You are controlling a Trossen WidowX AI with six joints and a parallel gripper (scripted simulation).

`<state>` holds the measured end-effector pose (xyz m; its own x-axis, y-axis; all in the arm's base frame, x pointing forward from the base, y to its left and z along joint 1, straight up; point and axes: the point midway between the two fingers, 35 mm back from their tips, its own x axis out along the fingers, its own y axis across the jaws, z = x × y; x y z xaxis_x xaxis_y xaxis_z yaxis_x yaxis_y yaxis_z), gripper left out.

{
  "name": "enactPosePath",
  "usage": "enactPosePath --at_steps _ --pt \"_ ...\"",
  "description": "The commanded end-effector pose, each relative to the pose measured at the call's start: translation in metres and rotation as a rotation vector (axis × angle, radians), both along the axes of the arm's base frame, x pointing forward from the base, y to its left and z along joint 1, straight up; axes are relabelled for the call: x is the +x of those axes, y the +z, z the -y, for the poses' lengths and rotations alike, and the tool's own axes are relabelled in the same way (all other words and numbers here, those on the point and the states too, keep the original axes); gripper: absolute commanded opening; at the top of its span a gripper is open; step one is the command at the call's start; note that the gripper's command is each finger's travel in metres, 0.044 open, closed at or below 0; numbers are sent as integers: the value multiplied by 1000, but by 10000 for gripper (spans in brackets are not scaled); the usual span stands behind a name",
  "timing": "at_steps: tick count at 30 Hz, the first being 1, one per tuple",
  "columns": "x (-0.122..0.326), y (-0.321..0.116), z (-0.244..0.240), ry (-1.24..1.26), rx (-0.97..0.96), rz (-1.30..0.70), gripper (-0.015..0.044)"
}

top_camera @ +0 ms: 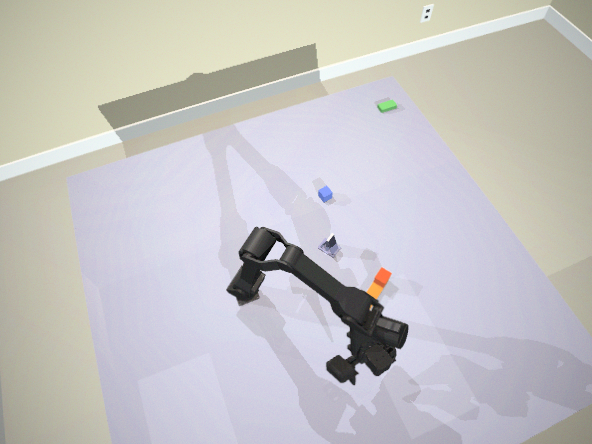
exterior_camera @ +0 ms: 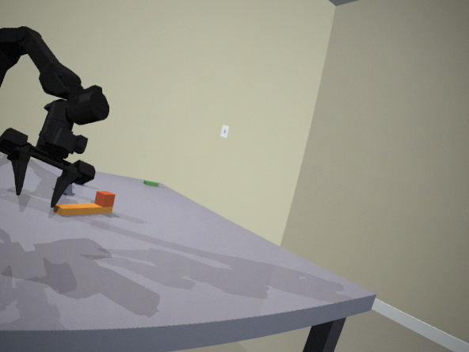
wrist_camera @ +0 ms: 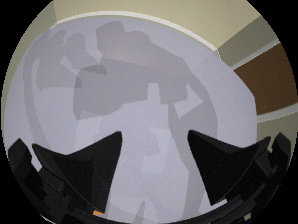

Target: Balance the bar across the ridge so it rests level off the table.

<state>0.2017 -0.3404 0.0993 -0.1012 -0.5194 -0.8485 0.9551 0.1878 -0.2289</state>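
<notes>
The orange bar [top_camera: 375, 290] [exterior_camera: 81, 209] lies flat on the table, with a red block [top_camera: 383, 276] [exterior_camera: 104, 199] on its far end. The arm hides its near end in the top view; only an orange sliver [wrist_camera: 98, 213] shows at the bottom of the wrist view. The small grey ridge [top_camera: 330, 244] [exterior_camera: 70, 189] stands apart from the bar, partly behind a finger in the exterior view. My gripper [top_camera: 363, 370] [exterior_camera: 36, 200] [wrist_camera: 155, 132] is open and empty, fingers pointing down, above the table beside the bar's near end. Whether a finger touches the bar is unclear.
A blue cube [top_camera: 325, 193] stands beyond the ridge, mostly hidden in the exterior view. A flat green block [top_camera: 387, 106] [exterior_camera: 151, 183] lies near the table's far corner. The forearm passes over the area beside the bar and ridge.
</notes>
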Motion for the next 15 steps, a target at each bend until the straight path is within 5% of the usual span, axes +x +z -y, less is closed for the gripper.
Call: enactPosePath --at_steps 1,15 --pt "13 2 -8 -64 29 69 315" --pt "51 11 -45 -315 138 261 315"
